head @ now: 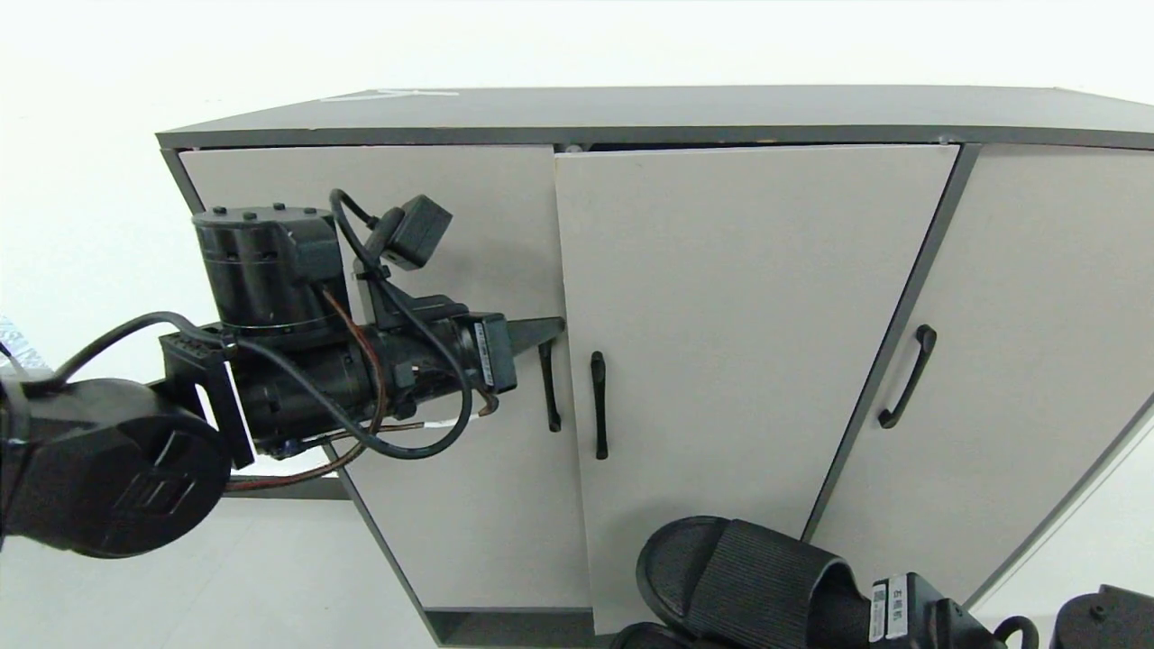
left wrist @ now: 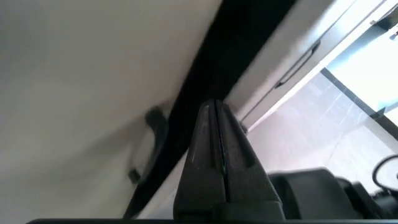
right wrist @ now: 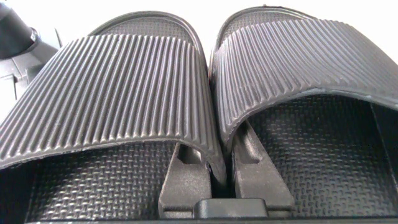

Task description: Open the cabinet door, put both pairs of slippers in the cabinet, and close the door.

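Nearest you, your right gripper [right wrist: 216,157] has its fingers clamped on the touching inner straps of the black slippers [head: 739,577], low before the cabinet [head: 721,108]. Farther left, your left gripper [head: 556,327] has its fingers pressed together at the dark gap beside the left door handle [head: 550,383].

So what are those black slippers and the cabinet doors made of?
The slippers look like soft black rubber or foam: matte, with moulded ribs on the straps and a bumpy footbed. The cabinet doors look like smooth, pale laminated board, flat with no grain. Their handles look like black metal or plastic; hard to tell.
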Available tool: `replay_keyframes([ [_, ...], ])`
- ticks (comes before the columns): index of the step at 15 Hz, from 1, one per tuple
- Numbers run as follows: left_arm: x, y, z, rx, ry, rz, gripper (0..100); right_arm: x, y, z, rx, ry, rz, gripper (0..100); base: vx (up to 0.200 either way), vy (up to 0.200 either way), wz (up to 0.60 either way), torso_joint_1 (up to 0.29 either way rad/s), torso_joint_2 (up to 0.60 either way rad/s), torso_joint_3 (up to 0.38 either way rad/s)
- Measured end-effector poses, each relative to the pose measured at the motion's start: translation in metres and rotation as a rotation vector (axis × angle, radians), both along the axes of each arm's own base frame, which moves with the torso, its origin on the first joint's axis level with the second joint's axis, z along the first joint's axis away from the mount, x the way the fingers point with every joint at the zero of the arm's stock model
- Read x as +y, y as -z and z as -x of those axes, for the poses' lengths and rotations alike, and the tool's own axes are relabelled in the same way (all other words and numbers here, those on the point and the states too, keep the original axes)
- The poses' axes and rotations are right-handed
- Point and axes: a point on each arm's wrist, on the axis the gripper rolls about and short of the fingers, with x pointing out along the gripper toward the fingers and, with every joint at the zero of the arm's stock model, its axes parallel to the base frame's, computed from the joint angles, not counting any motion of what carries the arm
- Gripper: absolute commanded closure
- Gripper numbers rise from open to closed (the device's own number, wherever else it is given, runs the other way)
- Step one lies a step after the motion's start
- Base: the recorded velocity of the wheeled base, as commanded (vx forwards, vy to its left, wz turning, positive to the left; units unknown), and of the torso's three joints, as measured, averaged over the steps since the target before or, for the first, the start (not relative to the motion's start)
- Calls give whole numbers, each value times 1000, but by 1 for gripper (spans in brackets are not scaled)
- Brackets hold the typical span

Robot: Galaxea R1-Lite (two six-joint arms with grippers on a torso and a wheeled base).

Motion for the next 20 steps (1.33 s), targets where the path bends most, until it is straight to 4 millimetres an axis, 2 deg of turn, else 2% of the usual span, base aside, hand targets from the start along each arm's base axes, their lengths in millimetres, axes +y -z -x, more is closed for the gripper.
replay_keyframes([
  [6, -13, -3, -25, -15, 1, 8, 100, 1, 0, 0, -1, -2, -1, 100, 0, 0, 0, 0, 0, 0],
  [9, -22, 2, -29, -8, 21, 5, 100, 1, 0, 0, 22, -34, -14, 100, -200, 0, 0, 4, 1, 4],
  [15, -42, 11, -18, 15, 87, -11, 100, 2, 0, 4, 50, -64, -26, 100, -200, 0, 0, 3, 2, 2],
  [18, -52, 9, -9, 3, 126, -9, 100, 2, 0, 4, 49, -65, -26, 100, -200, 0, 0, 2, 2, 4],
  [20, -72, 4, -3, -37, 146, -15, 100, 2, 0, 4, 49, -65, -26, 100, -200, 0, 0, 2, 5, 5],
])
